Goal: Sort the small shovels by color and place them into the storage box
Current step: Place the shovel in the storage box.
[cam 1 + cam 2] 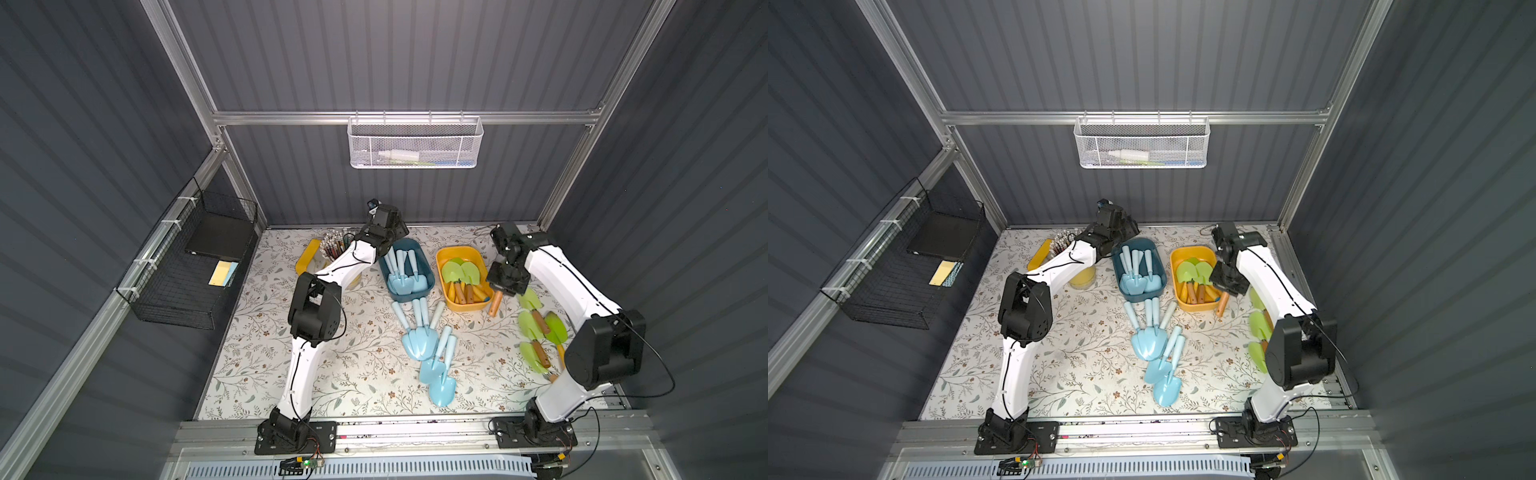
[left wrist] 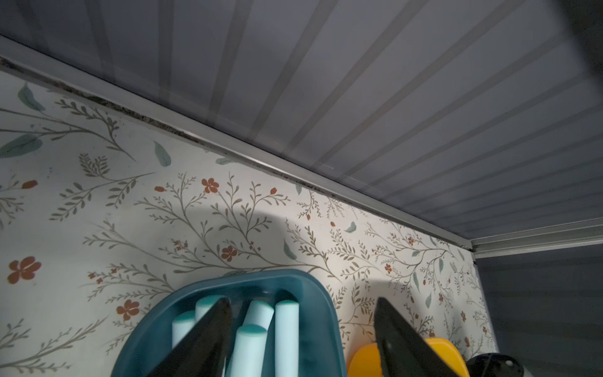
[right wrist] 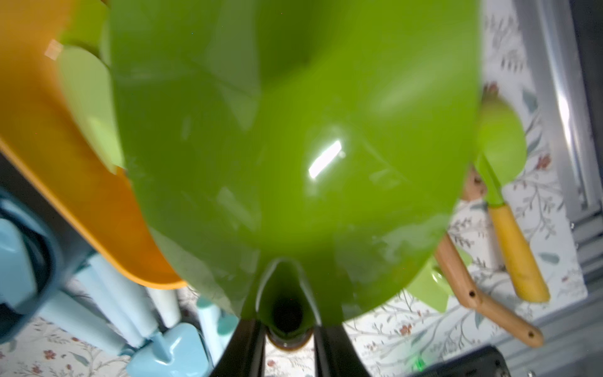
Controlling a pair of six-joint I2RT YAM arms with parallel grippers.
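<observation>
While my right gripper pinches the green shovel at its neck, right of centre in a top view, its brown handle points down-frame; the yellow box lies just left of it.

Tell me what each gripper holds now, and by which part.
The right gripper holds a green shovel by its neck, where blade meets wooden handle. The left gripper is open and holds nothing.
</observation>
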